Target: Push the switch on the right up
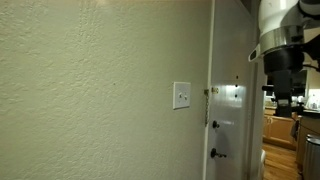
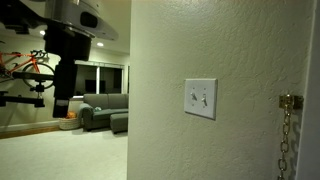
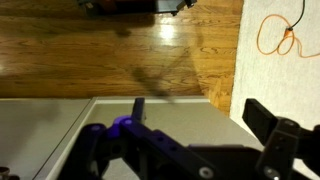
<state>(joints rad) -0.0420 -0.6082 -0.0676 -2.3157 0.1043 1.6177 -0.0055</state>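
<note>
A small white wall plate shows on the textured wall in both exterior views (image 1: 181, 95) (image 2: 200, 98). It carries two tiny pale toggles; the switch is the right-hand one (image 2: 205, 99), beside the left-hand toggle (image 2: 193, 98). My gripper (image 3: 200, 115) is open and empty, with its two dark fingers spread wide over a wooden floor and a grey surface. In both exterior views the gripper (image 1: 285, 97) (image 2: 63, 100) hangs from the arm well away from the wall and the plate, touching nothing.
A white door (image 1: 228, 110) with dark knobs (image 1: 213, 153) stands next to the plate. A brass chain (image 2: 289, 130) hangs at the wall's edge. A grey sofa (image 2: 105, 110) is in the room behind. An orange cable (image 3: 280, 35) lies on the floor.
</note>
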